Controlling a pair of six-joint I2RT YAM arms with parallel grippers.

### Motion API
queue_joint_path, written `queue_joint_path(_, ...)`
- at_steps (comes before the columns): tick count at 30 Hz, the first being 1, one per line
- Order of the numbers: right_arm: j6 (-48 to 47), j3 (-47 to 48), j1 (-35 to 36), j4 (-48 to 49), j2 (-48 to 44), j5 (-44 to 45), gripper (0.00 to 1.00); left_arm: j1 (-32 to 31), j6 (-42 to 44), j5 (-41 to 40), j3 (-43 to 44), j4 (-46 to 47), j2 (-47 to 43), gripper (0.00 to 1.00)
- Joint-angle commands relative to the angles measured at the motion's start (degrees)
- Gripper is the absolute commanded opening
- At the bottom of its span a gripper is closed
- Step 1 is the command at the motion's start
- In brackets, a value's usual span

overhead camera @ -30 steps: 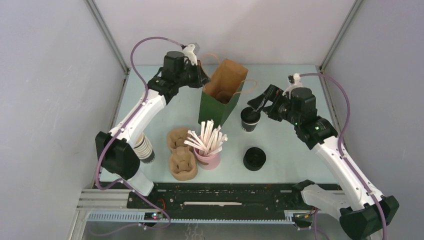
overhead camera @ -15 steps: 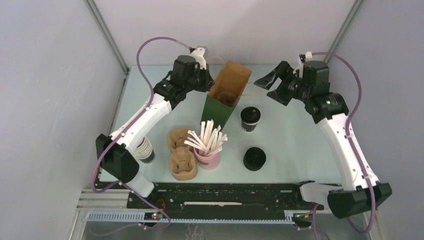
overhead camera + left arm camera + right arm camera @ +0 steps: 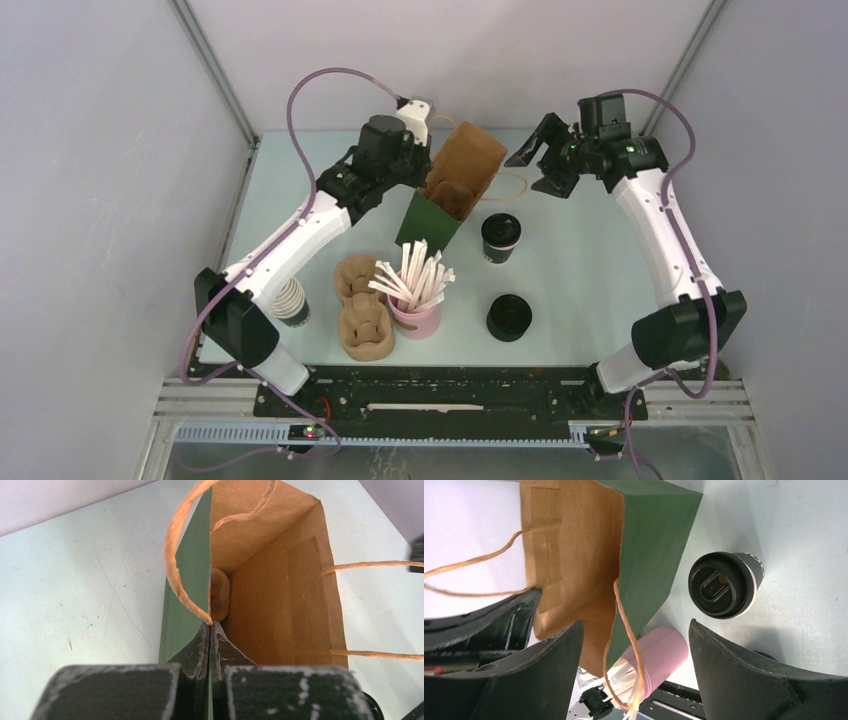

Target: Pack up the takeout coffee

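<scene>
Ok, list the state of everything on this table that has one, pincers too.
left pincer, shut on the green bag's rim.
right pincer, open, empty.
green bag, mouth open, something brown inside.
takeout coffee, upright, lidded, on the table beside the bag, ungripped.
pink straw holder, upright, full of straws.

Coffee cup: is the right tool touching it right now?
Apart. Top view shows bare table between the right tool and the coffee cup; the tool is open near the bag.
</scene>
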Motion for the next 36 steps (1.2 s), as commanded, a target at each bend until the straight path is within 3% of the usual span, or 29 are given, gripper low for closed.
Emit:
queue_joint_path(1,0.6,3.5,2.0,-1.2,3.5,0.2,0.86,-2.0,4.7,-2.8,4.6,2.8,-2.1,0.00)
queue_joint_path(7,2.9,5.5,4.3,-0.4,6.8,0.1,0.87,-5.0,5.9,-2.2,3.9,3.3,-2.4,0.00)
queue_joint_path(13,4.7,1.8,7.2,-0.2,8.1,3.8,0.80,-6.3,7.3,-4.0,-0.1,6.2,-4.6,0.00)
queue_joint_path(14,5.2,0.8,7.3,0.4,8.0,4.1,0.76,-6.5,7.5,-4.8,-0.9,6.9,-5.2,0.00)
queue_joint_path(18,6.7,-4.8,8.0,9.3,5.7,1.2,0.46,-6.7,8.3,-7.2,-5.1,11.4,-8.0,0.00)
queue_joint_path(22,3.6,-10.4,10.5,18.6,2.1,3.8,0.34,-7.6,12.0,-12.0,-7.7,15.9,-10.0,0.00)
queue_joint_path(27,-2.2,-12.0,10.6,25.9,-0.6,3.9,0.03,-9.5,13.6,-17.3,-6.7,18.9,-11.2,0.00)
queue_joint_path(30,-9.0,-12.9,13.5,31.3,-4.1,7.5,0.00,-11.6,14.2,-20.1,-7.4,20.4,-12.4,0.00)
queue_joint_path(33,-19.9,-15.1,18.5,34.9,-7.6,17.2,0.00,-12.7,14.0,-22.9,-9.5,22.5,-13.3,0.00)
queue_joint_path(36,-22.0,-18.5,19.2,38.2,-9.4,18.0,0.00,-12.9,13.8,-24.6,-11.0,25.0,-13.9,0.00)
